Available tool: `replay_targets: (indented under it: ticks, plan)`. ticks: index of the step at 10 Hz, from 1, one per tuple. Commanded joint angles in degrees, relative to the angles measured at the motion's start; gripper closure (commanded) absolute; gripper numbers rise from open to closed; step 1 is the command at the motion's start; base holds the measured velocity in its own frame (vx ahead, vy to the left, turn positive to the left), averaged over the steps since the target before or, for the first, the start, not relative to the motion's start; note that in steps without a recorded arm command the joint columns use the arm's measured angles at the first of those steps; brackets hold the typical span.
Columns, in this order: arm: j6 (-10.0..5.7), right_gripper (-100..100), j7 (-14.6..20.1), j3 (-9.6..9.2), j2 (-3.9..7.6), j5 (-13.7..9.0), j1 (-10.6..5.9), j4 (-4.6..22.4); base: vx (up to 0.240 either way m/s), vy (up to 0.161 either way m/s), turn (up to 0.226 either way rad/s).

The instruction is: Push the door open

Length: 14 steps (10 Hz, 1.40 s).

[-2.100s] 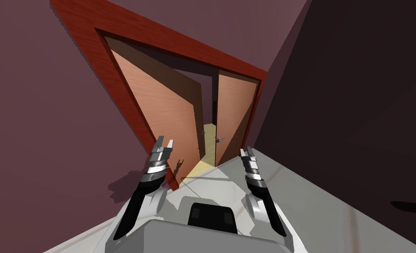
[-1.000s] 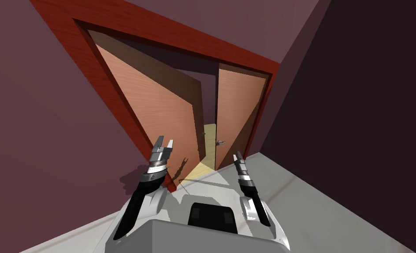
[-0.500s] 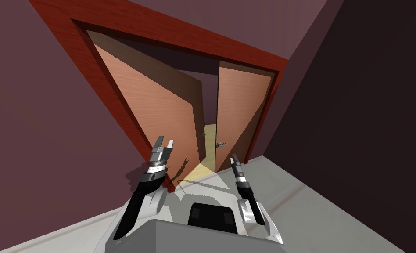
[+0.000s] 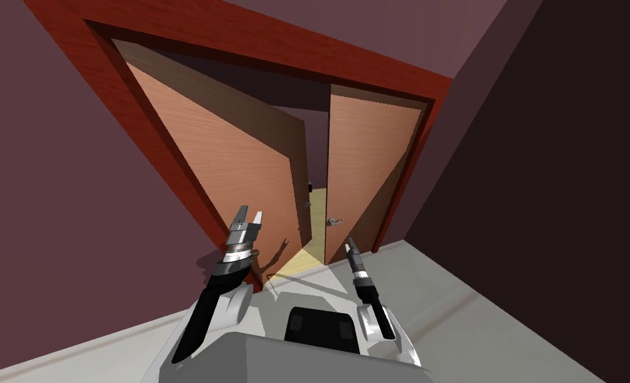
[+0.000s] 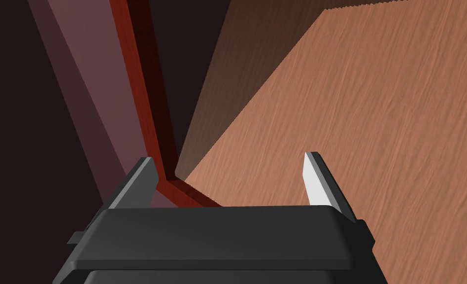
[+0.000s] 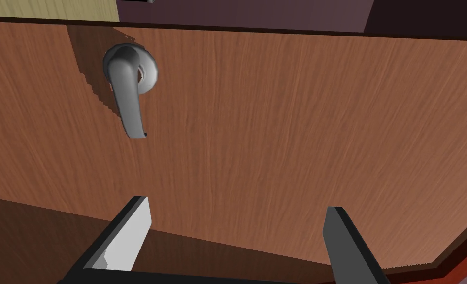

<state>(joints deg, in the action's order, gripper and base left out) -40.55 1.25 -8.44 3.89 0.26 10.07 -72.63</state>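
A double door of brown wood hangs in a red frame. Its left leaf is swung partly inward and its right leaf is ajar, with a narrow gap between them. A grey lever handle sits on the right leaf. My right gripper is open and points at that leaf just beside the handle, fingers apart and holding nothing. My left gripper is open in front of the left leaf, near the frame.
Purple walls flank the doorway, and a darker wall closes in on the right. The floor here is light grey. Through the gap a yellowish floor strip shows.
I have moved closer and turned, so the doorway has grown and shifted. My right arm has swung left toward the right leaf's handle. The left arm holds its pose.
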Motion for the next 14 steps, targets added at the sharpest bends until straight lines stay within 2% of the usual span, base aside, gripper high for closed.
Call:
replay_targets:
  ticks: [1,7,8,10,11,14]
  plan:
    - [0.04,-100,0.27,-0.59,0.04,0.13,-0.37,2.01,0.072,-0.073,0.08]
    - [-0.68,-100,0.75,-2.28,-0.43,0.54,-2.76,10.44,0.079,-0.08,0.066]
    - [-0.87,-100,0.88,-2.75,-0.6,0.65,-3.43,12.77,0.095,-0.084,0.084]
    - [-1.13,-100,1.05,-3.36,-0.87,0.8,-4.29,15.81,0.117,-0.097,0.081]
    - [-1.13,-100,1.05,-3.36,-0.87,0.8,-4.29,15.81,0.101,-0.097,0.02]
    - [-1.36,-100,1.21,-3.91,-1.17,0.94,-5.06,18.53,0.071,-0.058,0.034]
